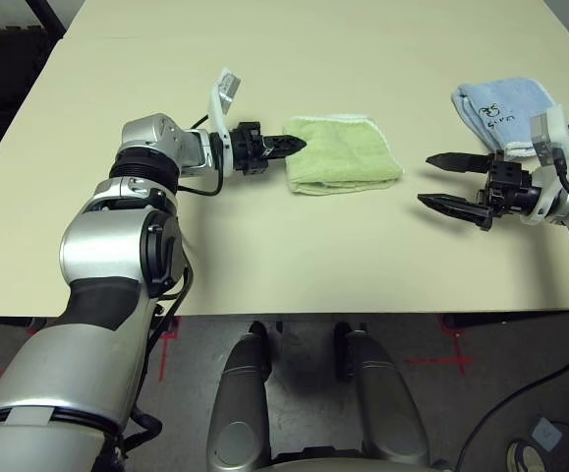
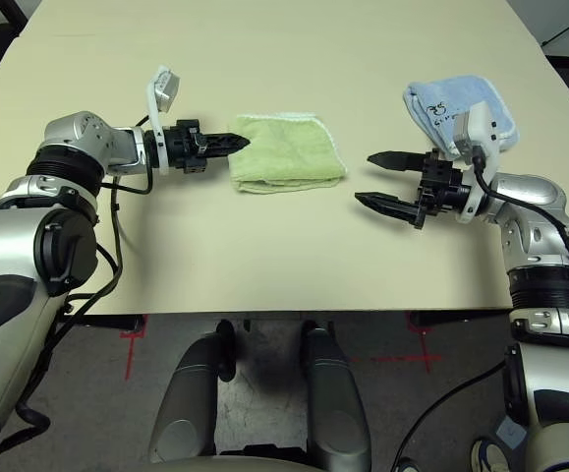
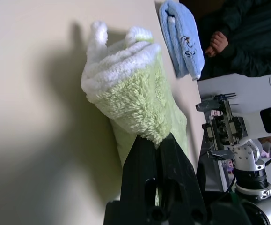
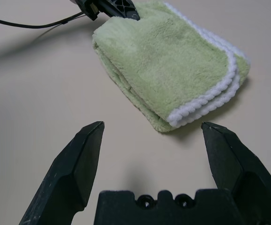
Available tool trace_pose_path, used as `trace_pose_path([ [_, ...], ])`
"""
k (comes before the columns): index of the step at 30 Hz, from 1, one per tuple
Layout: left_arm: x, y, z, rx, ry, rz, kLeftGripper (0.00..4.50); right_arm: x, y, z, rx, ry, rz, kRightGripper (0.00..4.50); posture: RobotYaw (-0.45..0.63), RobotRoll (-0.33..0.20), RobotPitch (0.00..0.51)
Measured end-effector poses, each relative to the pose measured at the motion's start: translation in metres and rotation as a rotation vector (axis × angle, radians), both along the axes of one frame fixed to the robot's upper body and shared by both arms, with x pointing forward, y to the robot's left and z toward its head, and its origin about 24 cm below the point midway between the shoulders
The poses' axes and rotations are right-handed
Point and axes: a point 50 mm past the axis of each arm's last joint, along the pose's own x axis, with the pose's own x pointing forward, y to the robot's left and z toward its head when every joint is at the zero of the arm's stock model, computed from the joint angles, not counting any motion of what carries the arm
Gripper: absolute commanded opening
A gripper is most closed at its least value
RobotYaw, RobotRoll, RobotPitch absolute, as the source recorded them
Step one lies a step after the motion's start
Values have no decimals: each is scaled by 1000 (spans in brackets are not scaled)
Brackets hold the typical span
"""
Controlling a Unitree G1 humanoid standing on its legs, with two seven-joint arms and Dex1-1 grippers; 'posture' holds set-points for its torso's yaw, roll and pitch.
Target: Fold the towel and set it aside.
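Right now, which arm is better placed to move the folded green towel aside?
The left: the left gripper is shut on the towel at its edge, while the right gripper hangs open, apart from it.

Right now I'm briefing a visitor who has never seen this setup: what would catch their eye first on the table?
The folded light green towel lies mid-table, and the left gripper is shut on its left edge. To the towel's right, the right gripper hangs open, apart from it. Behind that gripper a folded pale blue cloth lies near the table's far right edge.
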Motion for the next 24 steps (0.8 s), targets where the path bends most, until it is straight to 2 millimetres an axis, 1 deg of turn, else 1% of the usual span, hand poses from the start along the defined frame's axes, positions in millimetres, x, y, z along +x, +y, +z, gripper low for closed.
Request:
trace_pose_path([
  [3, 2, 17, 9, -40, -39, 72, 49, 0, 0, 0, -1, -1, -1, 4500, -49, 0, 238],
  [6, 4, 40, 21, -107, -92, 184, 49, 0, 0, 0, -1, -4, -2, 4500, -43, 0, 235],
  [8, 6, 51, 25, -133, -124, 261, 49, 0, 0, 1, -1, -9, -4, 4500, -41, 0, 232],
  [12, 9, 75, 23, -159, -160, 444, 49, 2, 1, 4, 0, -23, -7, 4500, -31, 0, 229],
  [16, 12, 103, 25, -161, -218, 664, 49, 3, 1, 7, -1, -37, -8, 4500, -25, 0, 228],
  [19, 13, 116, 24, -182, -227, 792, 49, 5, 0, 7, 1, -37, -11, 4500, -17, 0, 225],
  [24, 8, 147, 23, -241, -235, 1014, 49, 7, 2, 9, 4, -42, -8, 4500, -11, 0, 227],
])
